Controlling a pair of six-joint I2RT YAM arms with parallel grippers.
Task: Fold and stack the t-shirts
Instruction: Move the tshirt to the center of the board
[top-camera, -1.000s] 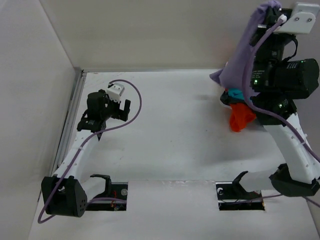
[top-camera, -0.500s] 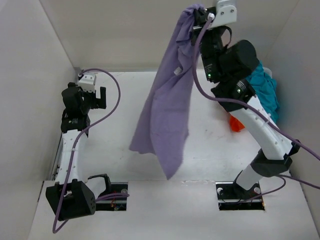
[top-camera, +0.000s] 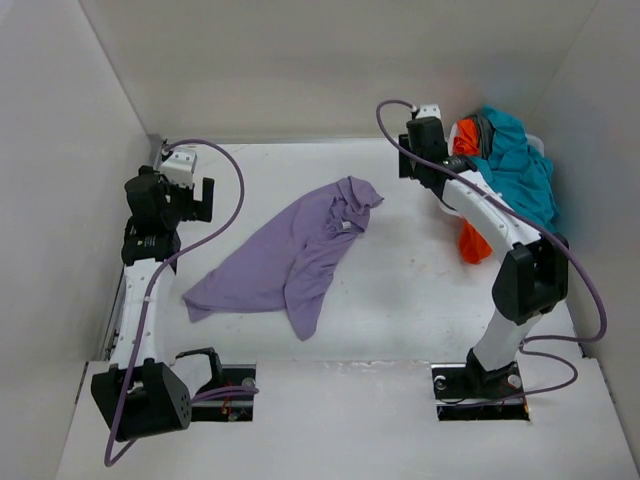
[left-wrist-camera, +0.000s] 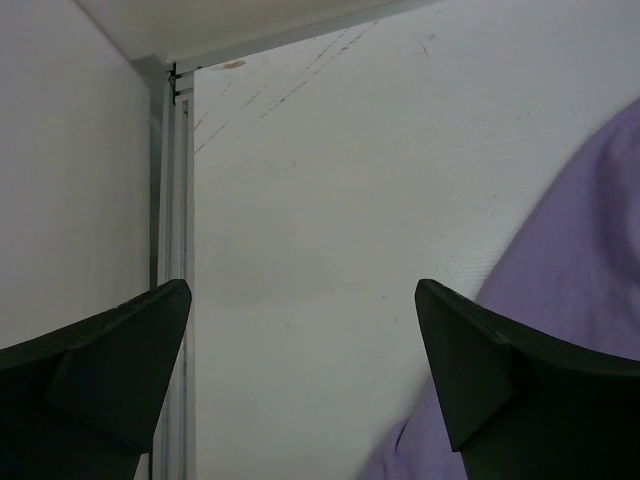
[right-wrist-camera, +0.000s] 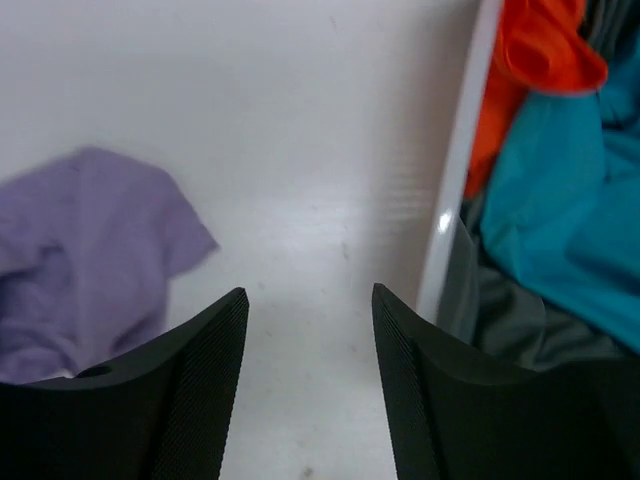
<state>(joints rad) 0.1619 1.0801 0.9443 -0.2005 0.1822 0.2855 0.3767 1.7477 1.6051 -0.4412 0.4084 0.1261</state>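
Observation:
The lavender t-shirt (top-camera: 290, 250) lies loosely spread and wrinkled on the table, left of centre; its edge shows in the left wrist view (left-wrist-camera: 580, 260) and in the right wrist view (right-wrist-camera: 90, 240). The teal t-shirt (top-camera: 515, 170), orange t-shirt (top-camera: 478, 240) and dark grey t-shirt (right-wrist-camera: 520, 320) are heaped together at the back right. My right gripper (top-camera: 412, 167) hangs open and empty over bare table between the lavender shirt and the heap (right-wrist-camera: 310, 295). My left gripper (top-camera: 198, 203) stands wide open and empty at the back left, just left of the lavender shirt (left-wrist-camera: 300, 300).
A white basket rim (right-wrist-camera: 462, 160) runs beside the heap of shirts, with orange cloth (right-wrist-camera: 540, 50) draped over it. White walls close in the table at the back and both sides. A metal rail (left-wrist-camera: 172, 200) runs along the left wall.
The right arm swung the lavender t-shirt out over the table and let it go; it now lies flat. The right gripper opened and drew back toward the basket. The left arm moved back-left earlier.

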